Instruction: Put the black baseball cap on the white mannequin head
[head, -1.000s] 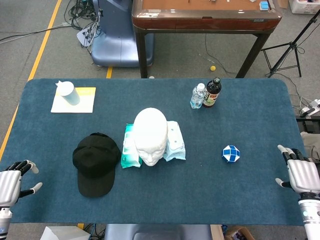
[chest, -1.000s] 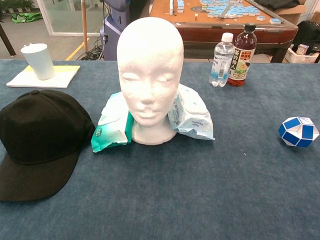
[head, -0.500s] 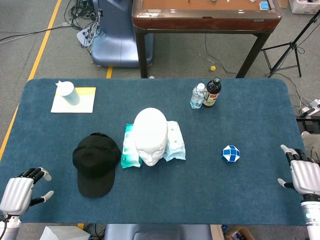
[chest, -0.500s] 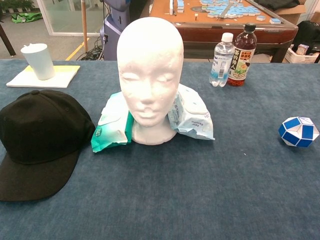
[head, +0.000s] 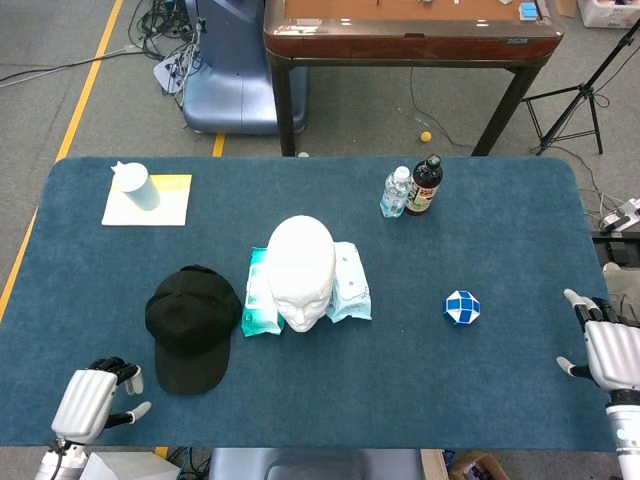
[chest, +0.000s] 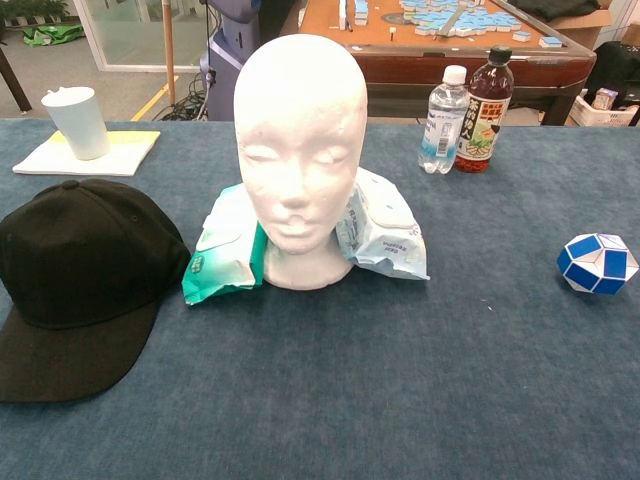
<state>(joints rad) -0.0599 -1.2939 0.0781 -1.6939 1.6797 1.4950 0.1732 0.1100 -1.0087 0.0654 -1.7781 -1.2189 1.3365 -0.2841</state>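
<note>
Head view | we see black baseball cap (head: 190, 325) flat on table (head: 480, 250), at 9 o'clock of white mannequin head (head: 300, 270), just beside | left hand (head: 88, 398) empty, fingers apart, 7 o'clock of cap | right hand (head: 608, 350) empty, fingers spread, table's right edge

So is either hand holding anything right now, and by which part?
Nothing is held. The left hand and right hand are both empty; the black baseball cap lies untouched on the table.

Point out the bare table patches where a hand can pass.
Open: the stretch between mannequin head and blue-white puzzle ball, and the near strip below the black cap. Crowded: wipe packs flank the head, cap just left.
</note>
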